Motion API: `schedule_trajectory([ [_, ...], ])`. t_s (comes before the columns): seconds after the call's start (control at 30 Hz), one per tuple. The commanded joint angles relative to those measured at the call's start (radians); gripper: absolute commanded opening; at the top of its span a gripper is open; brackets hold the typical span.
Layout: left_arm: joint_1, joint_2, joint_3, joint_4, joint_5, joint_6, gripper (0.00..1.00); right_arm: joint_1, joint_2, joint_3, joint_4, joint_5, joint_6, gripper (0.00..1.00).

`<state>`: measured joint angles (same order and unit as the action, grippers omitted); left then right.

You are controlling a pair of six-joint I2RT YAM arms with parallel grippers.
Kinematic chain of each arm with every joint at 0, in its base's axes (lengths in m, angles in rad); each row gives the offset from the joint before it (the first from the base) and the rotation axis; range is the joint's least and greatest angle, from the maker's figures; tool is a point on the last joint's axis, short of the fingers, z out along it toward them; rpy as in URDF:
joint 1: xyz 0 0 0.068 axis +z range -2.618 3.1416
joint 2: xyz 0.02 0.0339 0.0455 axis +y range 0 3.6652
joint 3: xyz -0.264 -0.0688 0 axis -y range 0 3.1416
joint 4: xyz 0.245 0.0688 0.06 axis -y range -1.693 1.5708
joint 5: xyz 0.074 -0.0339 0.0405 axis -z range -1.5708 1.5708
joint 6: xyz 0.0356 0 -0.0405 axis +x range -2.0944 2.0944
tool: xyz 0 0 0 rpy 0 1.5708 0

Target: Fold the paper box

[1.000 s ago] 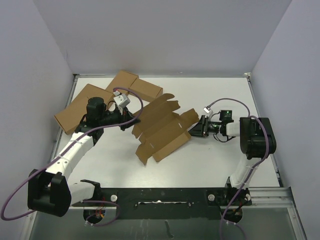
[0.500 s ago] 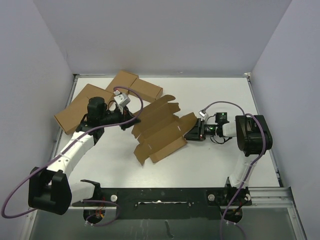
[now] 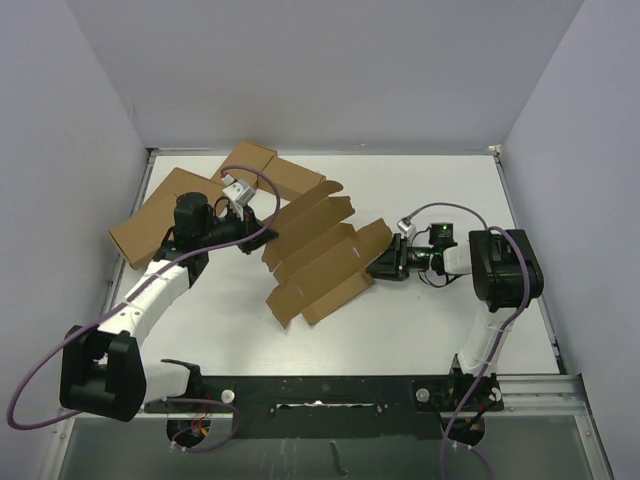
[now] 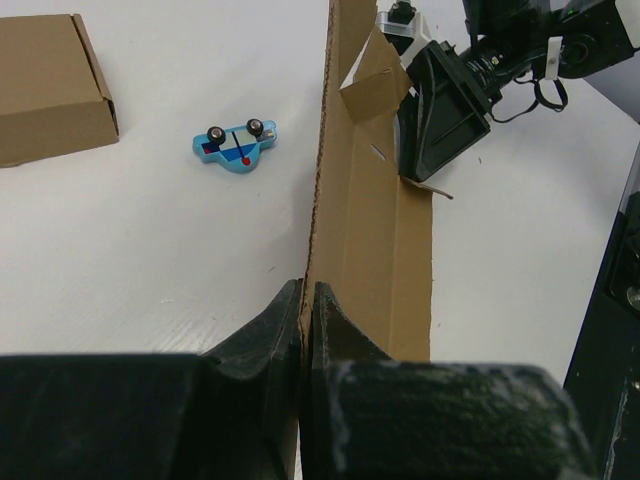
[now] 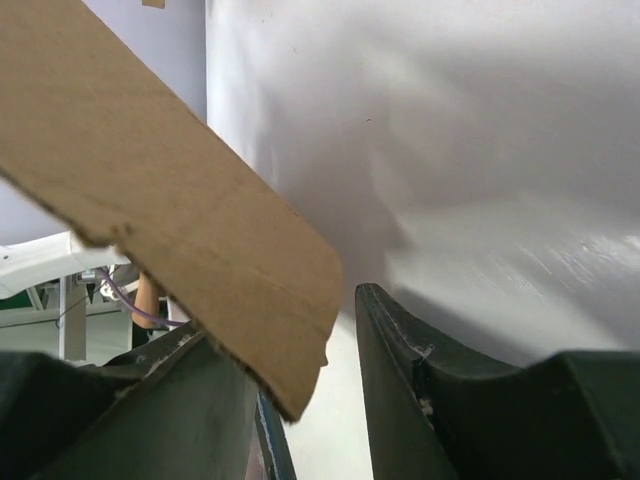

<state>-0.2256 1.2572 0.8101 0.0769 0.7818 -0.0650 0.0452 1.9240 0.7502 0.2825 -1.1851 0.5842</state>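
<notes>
The right hand (image 3: 380, 266) has slid in toward the paper box (image 3: 315, 262) over the last second, and its jaws have parted wider. The box's end flap (image 5: 190, 200) now sits loosely in the gap between its fingers, not pinched. The left hand (image 4: 305, 300) stays clamped shut on the opposite edge, holding the sheet tilted off the bench (image 3: 430, 190). The box spans between the two hands, still unfolded. I judge the right hand is setting up a fresh grip to crease that flap.
</notes>
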Motion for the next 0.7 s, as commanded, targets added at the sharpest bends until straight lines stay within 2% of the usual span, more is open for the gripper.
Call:
schedule_trajectory([
  [0.0, 0.010, 0.014, -0.004, 0.127, -0.030, -0.053, 0.00, 0.023, 0.012, 0.009, 0.029, -0.008, 0.043, 0.41],
  [0.3, 0.018, 0.041, -0.011, 0.171, -0.016, -0.099, 0.00, 0.037, 0.023, 0.011, 0.069, -0.016, 0.065, 0.37],
  [0.67, 0.029, 0.053, -0.004, 0.140, -0.059, -0.104, 0.00, 0.062, 0.042, 0.022, 0.072, -0.017, 0.065, 0.33],
])
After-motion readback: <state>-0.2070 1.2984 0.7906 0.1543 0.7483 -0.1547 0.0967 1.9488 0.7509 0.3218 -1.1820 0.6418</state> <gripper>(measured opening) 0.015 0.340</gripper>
